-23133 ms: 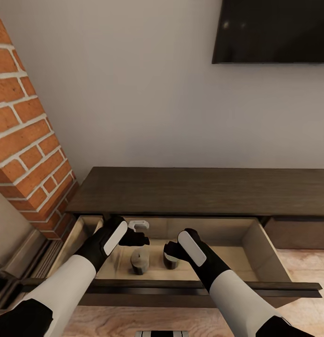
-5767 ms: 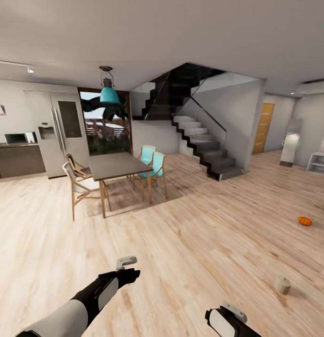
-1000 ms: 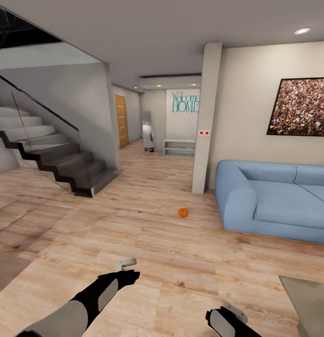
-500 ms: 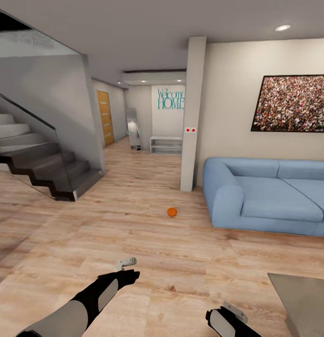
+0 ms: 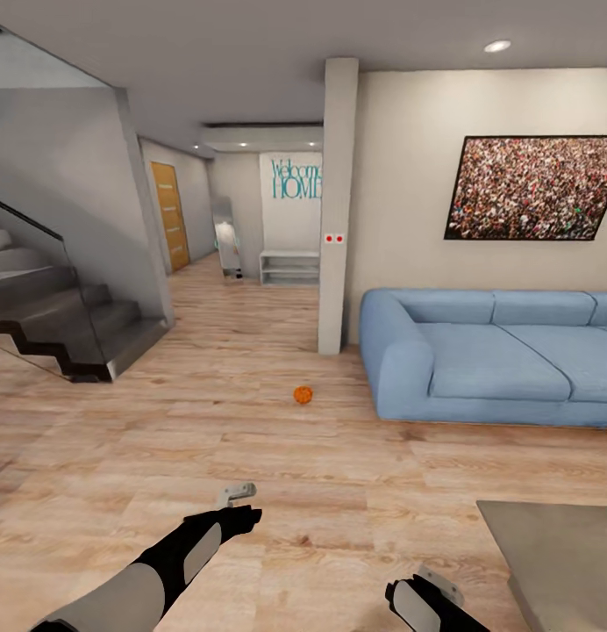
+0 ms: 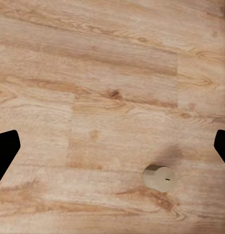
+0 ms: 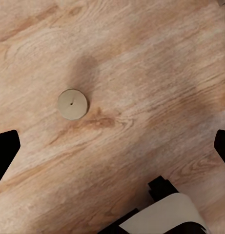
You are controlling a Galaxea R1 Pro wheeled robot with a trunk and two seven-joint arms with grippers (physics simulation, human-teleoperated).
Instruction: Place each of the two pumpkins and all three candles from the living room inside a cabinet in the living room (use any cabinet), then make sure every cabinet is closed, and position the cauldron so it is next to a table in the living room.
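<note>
Living room with plank floor (image 5: 251,456) and blue sofa (image 5: 488,360): the view has panned right, bringing a pumpkin (image 5: 303,395) nearer centre. A candle (image 6: 158,178) stands below. Both grippers, left (image 6: 112,146) and right (image 7: 112,146), are spread wide, empty.

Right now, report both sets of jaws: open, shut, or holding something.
Left gripper: jaws open, holding nothing; wood floor and a candle below.
Right gripper: jaws open, holding nothing.
</note>
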